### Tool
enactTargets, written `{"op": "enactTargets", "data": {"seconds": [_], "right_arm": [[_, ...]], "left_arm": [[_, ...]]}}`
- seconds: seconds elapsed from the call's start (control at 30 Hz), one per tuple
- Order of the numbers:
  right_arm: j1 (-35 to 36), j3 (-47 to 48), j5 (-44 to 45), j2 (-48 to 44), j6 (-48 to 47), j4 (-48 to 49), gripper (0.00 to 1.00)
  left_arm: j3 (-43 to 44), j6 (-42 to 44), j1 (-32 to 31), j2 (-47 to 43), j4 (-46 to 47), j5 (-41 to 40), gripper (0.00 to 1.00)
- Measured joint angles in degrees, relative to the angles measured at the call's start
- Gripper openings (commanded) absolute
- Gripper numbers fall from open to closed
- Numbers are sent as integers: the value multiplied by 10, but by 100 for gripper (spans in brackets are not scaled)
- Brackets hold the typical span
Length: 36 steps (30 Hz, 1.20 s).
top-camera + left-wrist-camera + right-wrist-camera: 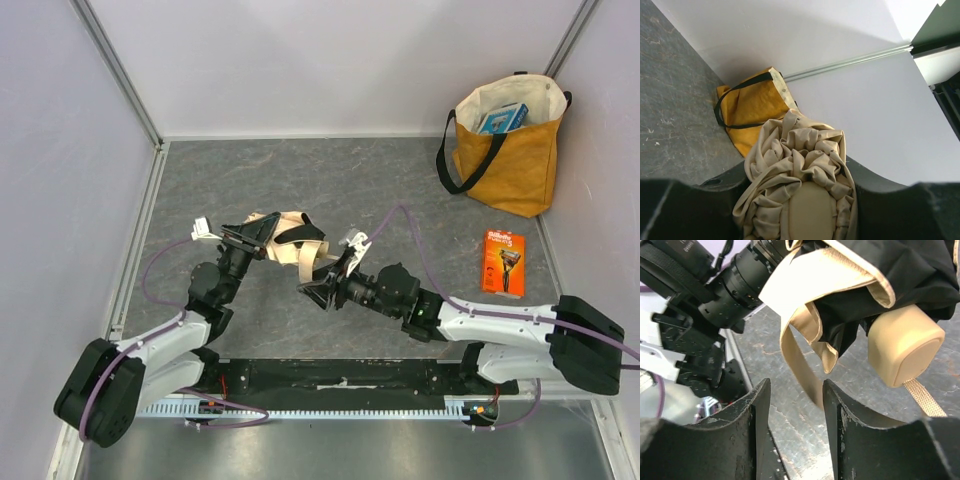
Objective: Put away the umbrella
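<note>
Grey tabletop bears razor pack near yellow tote, umbrella well apart.

Left arm and right arm wear white shells, black joints, purple cables.

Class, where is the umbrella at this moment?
In the top view the umbrella sits left of centre, gripped in the left claw, with the right claw close beside it; the yellow bag stands at the back right.

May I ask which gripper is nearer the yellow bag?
Right. The right gripper is mid-table, left of the bag; the left gripper, holding the umbrella, is farther left.
</note>
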Motion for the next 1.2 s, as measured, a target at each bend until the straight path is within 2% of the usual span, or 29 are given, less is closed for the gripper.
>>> {"op": "enactTargets", "data": {"seconds": [0.1,0.17,0.2,0.23,0.3,0.33,0.43,0.67,0.87,0.97,1.07,1.2], "right_arm": [[21,10,45,17,-33,1,57],[32,18,72,20,-52,-3,56],[35,22,82,19,-61,-4,51],[39,25,89,19,-70,-3,38],[40,28,99,19,-82,-3,6],[40,30,101,19,-89,-5,0],[40,58,90,24,-96,-25,0],[45,280,-59,64,-84,-165,0],[51,333,-97,94,-140,-271,0],[59,336,-73,147,-188,-305,0],[62,307,1,181,-239,-304,0],[65,203,136,180,-291,-173,0]], "left_arm": [[1,-15,0,-6,-7,-2,2],[1,-23,0,-10,-12,-3,2],[2,-26,0,-12,-16,-4,2],[4,-29,0,-15,-24,-4,2],[8,-34,0,-18,-32,-5,2],[10,-37,0,-19,-34,-5,2],[17,-43,0,-19,-35,-4,2],[16,-56,20,4,27,2,2],[29,-154,28,72,92,22,2],[54,-203,28,106,95,45,2],[63,-231,24,100,94,59,2],[63,-245,15,49,40,64,2]]}}
